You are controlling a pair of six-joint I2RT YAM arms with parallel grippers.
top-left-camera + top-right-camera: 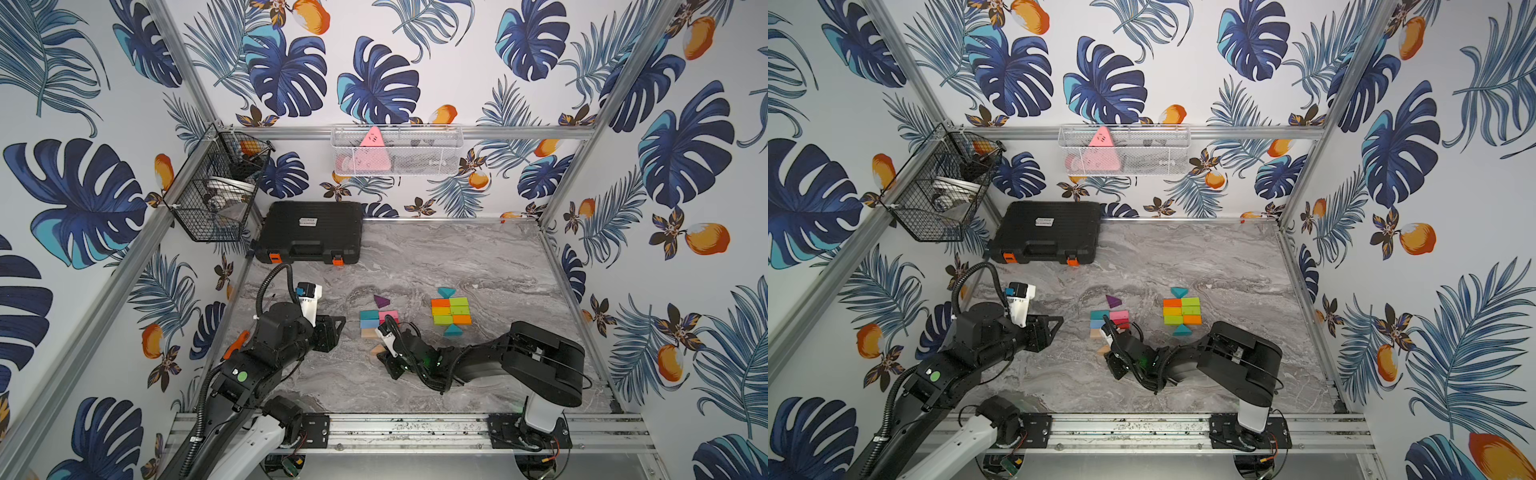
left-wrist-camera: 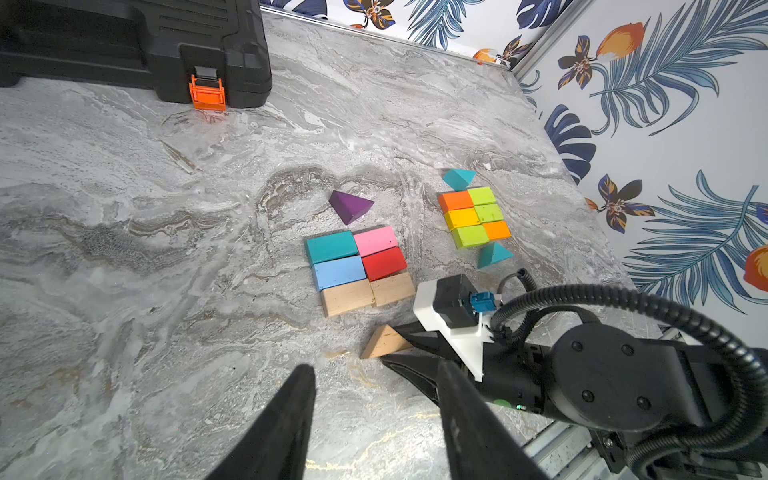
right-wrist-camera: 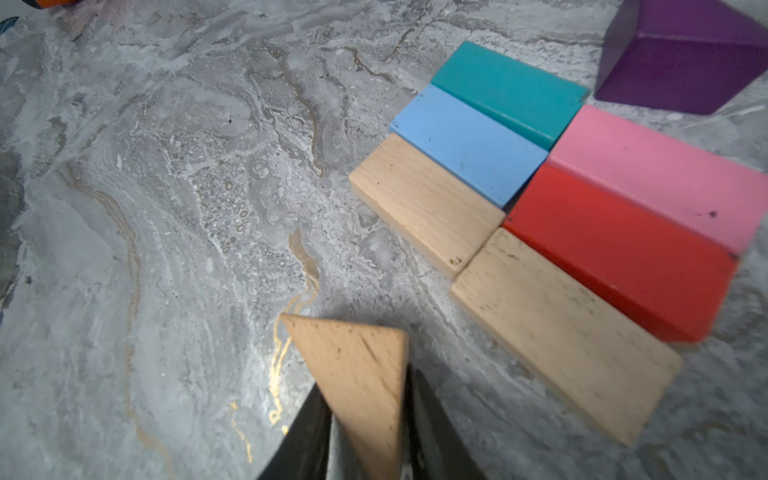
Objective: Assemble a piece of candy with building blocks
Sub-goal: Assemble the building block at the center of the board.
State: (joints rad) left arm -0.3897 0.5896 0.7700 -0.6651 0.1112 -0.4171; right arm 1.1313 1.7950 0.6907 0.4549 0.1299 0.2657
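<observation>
My right gripper (image 3: 365,386) is shut on a plain wood triangle block (image 3: 361,374), held low over the marble table. In both top views that triangle (image 1: 377,349) (image 1: 1103,349) hangs just in front of a flat rectangle of building blocks (image 2: 357,266): teal, pink, blue, red and two plain wood. A purple triangle (image 2: 349,205) lies just behind that rectangle. Further right sits a block candy (image 1: 451,311) of orange, green and yellow rectangles with a teal triangle at each end. My left gripper (image 2: 376,368) stands open and empty, left of the blocks.
A black tool case (image 1: 309,232) with orange latches stands at the back left of the table. A black wire basket (image 1: 212,195) and a white mesh basket (image 1: 397,151) hang on the walls. An orange-handled screwdriver (image 1: 235,345) lies by the left arm. An aluminium rail (image 1: 415,428) runs along the front.
</observation>
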